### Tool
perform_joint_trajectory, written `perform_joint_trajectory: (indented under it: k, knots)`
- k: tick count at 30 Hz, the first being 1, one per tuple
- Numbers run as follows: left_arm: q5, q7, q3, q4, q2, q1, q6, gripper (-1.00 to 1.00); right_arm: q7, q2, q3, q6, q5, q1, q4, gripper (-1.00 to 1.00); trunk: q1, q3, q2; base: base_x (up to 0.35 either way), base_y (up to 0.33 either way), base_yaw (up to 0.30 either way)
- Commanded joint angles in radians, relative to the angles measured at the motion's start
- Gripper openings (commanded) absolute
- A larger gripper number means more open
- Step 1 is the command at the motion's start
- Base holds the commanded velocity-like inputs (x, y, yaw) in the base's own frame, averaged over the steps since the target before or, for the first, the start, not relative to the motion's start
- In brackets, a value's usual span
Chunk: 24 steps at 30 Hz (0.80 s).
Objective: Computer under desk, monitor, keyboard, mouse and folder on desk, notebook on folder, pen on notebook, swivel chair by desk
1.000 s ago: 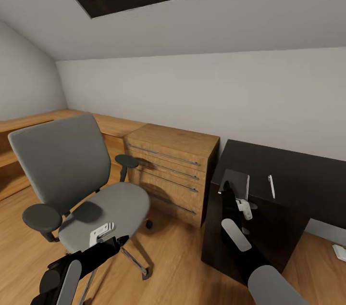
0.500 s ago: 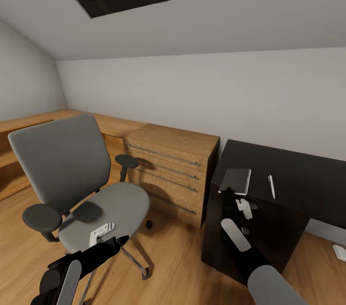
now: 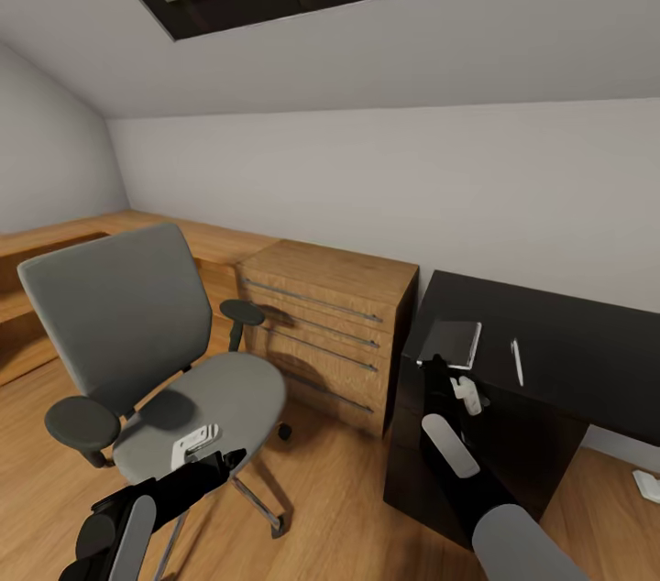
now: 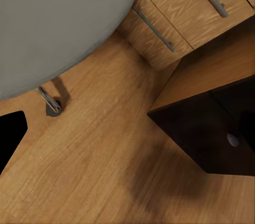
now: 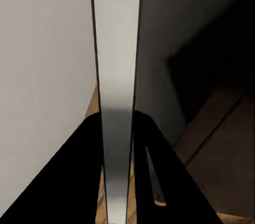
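Note:
The grey notebook (image 3: 451, 342) lies at the near left corner of the black desk (image 3: 568, 334), its near edge in my right gripper (image 3: 438, 370). In the right wrist view the notebook (image 5: 116, 75) shows edge-on, clamped between the black fingers (image 5: 79, 171). The white pen (image 3: 517, 362) lies on the desk just right of the notebook. The grey swivel chair (image 3: 119, 315) stands at left with a bare seat (image 4: 53, 17). My left gripper (image 3: 220, 464) hovers open over the seat's front edge. The folder, monitor, keyboard, mouse and computer are out of view.
A light-wood chest of drawers (image 3: 330, 315) stands between the chair and the desk, against the wall. The desk's dark drawer unit (image 4: 207, 134) rises from the plank floor (image 3: 321, 508). A small white object (image 3: 647, 483) lies on the floor at far right. The sloped ceiling hangs low.
The notebook, tilted up a second ago, has come down nearly flat on the desk with the right gripper still on its edge. The view shifted slightly. The left arm held still.

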Motion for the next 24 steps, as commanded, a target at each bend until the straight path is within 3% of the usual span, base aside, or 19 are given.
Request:
perform_joint_trajectory:
  k: [1, 3, 10, 16, 17, 20, 24]
  knots:
    - [-0.005, -0.007, 0.003, 0.003, -0.001, -0.001, 0.005, 1.0, 0.002, -0.002, 0.005, -0.007, -0.012, -0.001, -0.023, -1.0, -0.004, 0.002, 0.007, 0.0, 0.0, 0.0]
    - [-0.005, -0.007, -0.004, 0.01, -0.001, -0.001, 0.005, 1.0, 0.001, -0.003, 0.005, -0.007, -0.008, 0.0, -0.066, -1.0, -0.012, 0.008, 0.021, 0.0, 0.0, 0.0]
    - [-0.005, -0.004, -0.077, 0.017, 0.0, -0.001, 0.004, 1.0, 0.0, -0.014, 0.006, -0.006, -0.006, 0.001, -0.093, -1.0, -0.039, 0.03, 0.07, 0.0, 0.0, 0.0]
    - [-0.007, -0.003, -0.101, 0.037, 0.0, -0.001, 0.003, 1.0, -0.017, -0.041, 0.007, 0.0, -0.006, 0.038, -0.19, -1.0, -0.062, 0.049, 0.112, 0.0, 0.0, 0.0]
    - [-0.007, -0.002, -0.124, 0.042, 0.0, -0.001, 0.003, 1.0, -0.072, -0.067, 0.009, 0.01, 0.009, 0.074, -0.284, -1.0, -0.065, 0.052, 0.119, 0.0, 0.0, 0.0]
    - [-0.007, -0.002, -0.132, 0.043, 0.0, -0.001, 0.002, 1.0, -0.116, -0.087, 0.01, 0.041, 0.04, 0.098, -0.347, -1.0, -0.077, 0.062, 0.14, 0.0, 0.0, 0.0]
    - [-0.008, -0.003, -0.136, 0.044, 0.0, -0.001, 0.002, 1.0, -0.187, -0.118, 0.01, 0.167, 0.094, 0.131, -0.448, -1.0, -0.092, 0.074, 0.168, 0.0, 0.0, 0.0]
